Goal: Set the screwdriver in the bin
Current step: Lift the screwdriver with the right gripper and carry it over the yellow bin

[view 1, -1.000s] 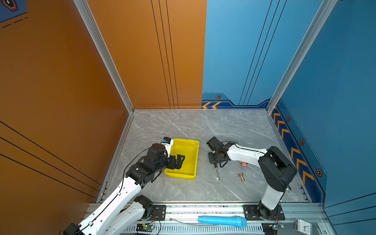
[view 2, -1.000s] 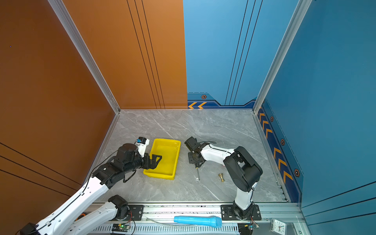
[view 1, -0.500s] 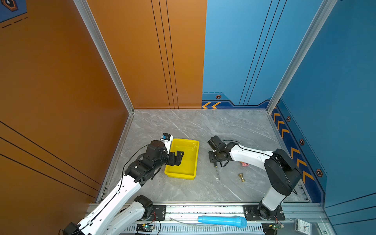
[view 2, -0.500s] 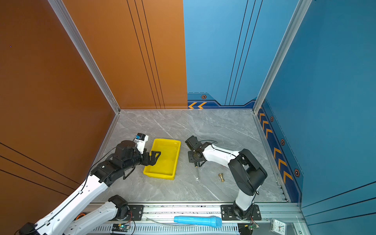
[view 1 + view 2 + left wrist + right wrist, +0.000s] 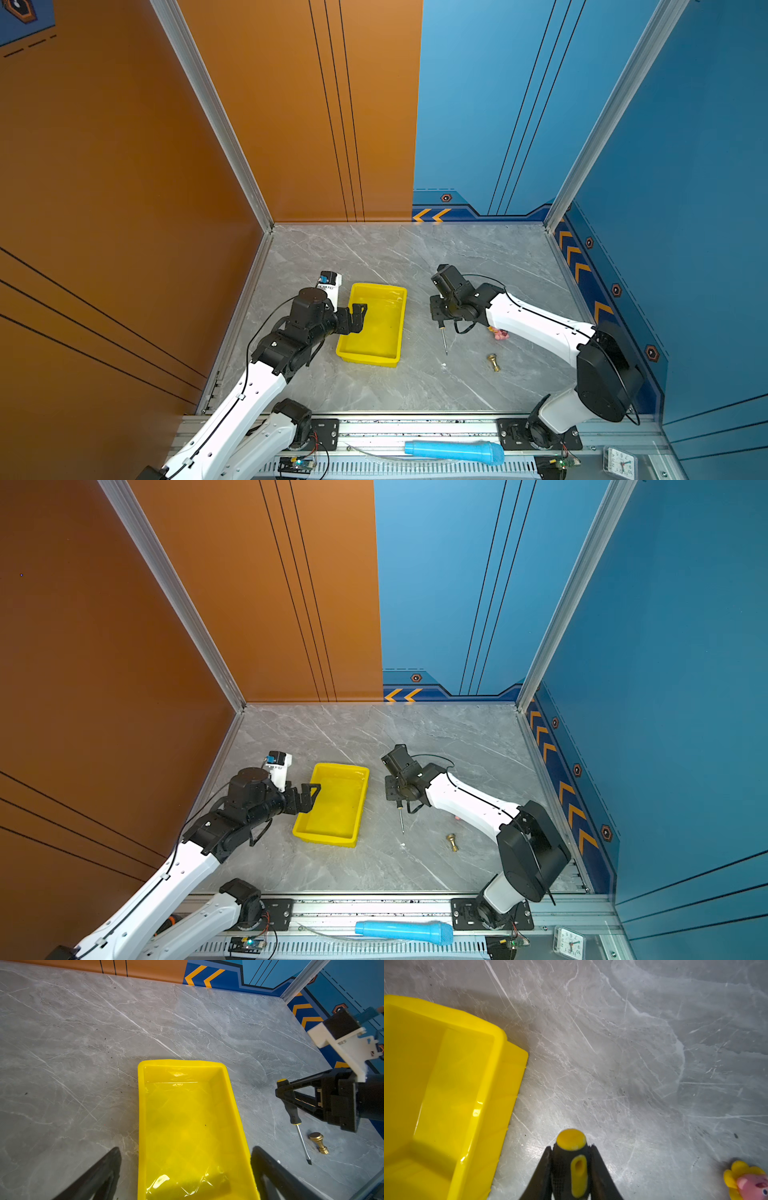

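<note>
The right gripper (image 5: 571, 1148) is seen clamped on the black handle of the screwdriver (image 5: 578, 1176), with the jaws pressed against either side just below the yellow end cap. In both top views the gripper is found right of centre. The screwdriver (image 5: 444, 338) is carried with its long axis running from the jaws toward the lower edge of the frame, the thin shaft pointing downward in the picture. Whether the tip rests on the table (image 5: 374, 249) or hangs just above it cannot be told.

The bin (image 5: 403, 324) is placed to the left of the held tool, near but apart, with a strip of bare table between them. Its long side is laid almost parallel to the shaft. A sideways carry toward the left of the frame is judged to be what is called for, with enough lift for the tip to clear the rim and little turning needed. The right arm is the nearer one, since the tool is in its grasp.

The left gripper (image 5: 358, 319) is held with its jaws apart at the bin's left rim; contact with the rim cannot be confirmed. Nothing is seen inside the bin but glossy reflections. A brass knob (image 5: 493, 362) and a pink-and-yellow toy (image 5: 498, 333) are left on the table to the lower right of the shaft, outside the bin.
</note>
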You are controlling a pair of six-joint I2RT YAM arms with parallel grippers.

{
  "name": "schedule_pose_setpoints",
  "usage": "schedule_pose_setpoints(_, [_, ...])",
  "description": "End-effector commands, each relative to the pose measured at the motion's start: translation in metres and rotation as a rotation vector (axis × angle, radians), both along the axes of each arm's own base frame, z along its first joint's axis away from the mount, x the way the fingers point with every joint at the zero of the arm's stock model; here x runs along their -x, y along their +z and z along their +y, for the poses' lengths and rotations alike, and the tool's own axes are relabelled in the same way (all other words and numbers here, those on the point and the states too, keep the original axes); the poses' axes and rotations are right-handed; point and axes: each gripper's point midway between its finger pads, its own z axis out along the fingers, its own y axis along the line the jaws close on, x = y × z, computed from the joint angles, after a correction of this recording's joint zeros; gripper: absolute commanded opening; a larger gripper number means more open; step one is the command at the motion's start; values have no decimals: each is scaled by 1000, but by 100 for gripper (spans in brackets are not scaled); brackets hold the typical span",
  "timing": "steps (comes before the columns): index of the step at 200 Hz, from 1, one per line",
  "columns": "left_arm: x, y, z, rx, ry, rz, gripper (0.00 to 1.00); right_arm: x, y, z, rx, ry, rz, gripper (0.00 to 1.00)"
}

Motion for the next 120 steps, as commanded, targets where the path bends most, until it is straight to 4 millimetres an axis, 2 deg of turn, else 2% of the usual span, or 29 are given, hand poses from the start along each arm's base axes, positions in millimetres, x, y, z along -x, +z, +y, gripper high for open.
schedule_pose_setpoints(1, [0, -1, 3, 30, 23, -13, 98, -8, 33, 1, -31, -45, -52, 0])
schedule_pose_setpoints(82, [-4, -17, 33, 21, 139, 7, 98, -19, 66, 44, -112, -29, -80, 0])
schedule_pose_setpoints(120, [-3, -23, 38, 37, 167, 18, 98, -18, 61, 81, -188, 2, -23, 0])
